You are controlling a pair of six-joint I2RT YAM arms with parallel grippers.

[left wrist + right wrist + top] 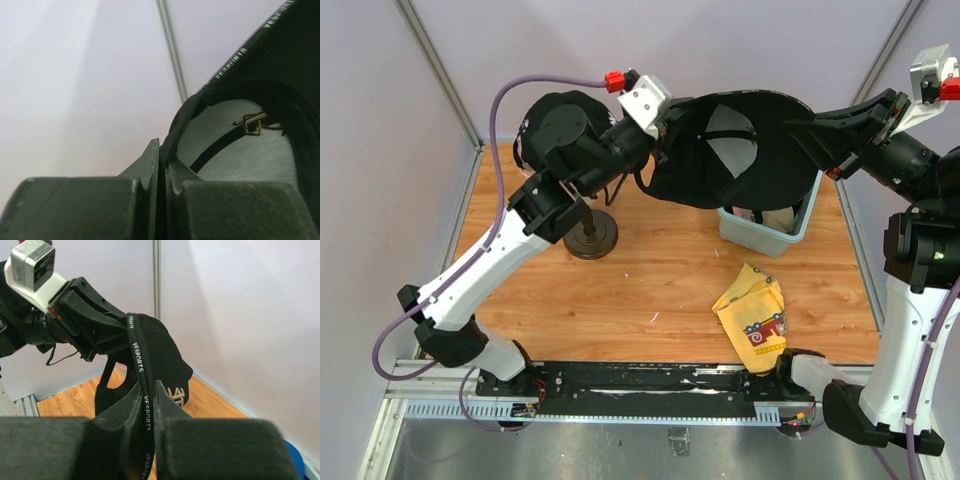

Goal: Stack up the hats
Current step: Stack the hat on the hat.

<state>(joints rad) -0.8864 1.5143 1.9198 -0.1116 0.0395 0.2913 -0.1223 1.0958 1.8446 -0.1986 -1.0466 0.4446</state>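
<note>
A black cap (720,150) hangs in the air, inside facing up, stretched between my two grippers above the back of the table. My left gripper (665,135) is shut on its left rim; in the left wrist view the jaws (162,150) pinch the cap's edge (280,75). My right gripper (802,135) is shut on the opposite rim; in the right wrist view the jaws (148,390) clamp the lettered sweatband of the cap (165,355). Another black cap (552,112) sits at the back left, partly behind my left arm. A tan hat (777,218) lies in the bin.
A grey-blue bin (805,225) stands at the back right under the held cap. A dark round stand base (592,238) sits left of centre. A yellow cloth with red print (755,315) lies front right. A blue shape (296,460) shows low in the right wrist view.
</note>
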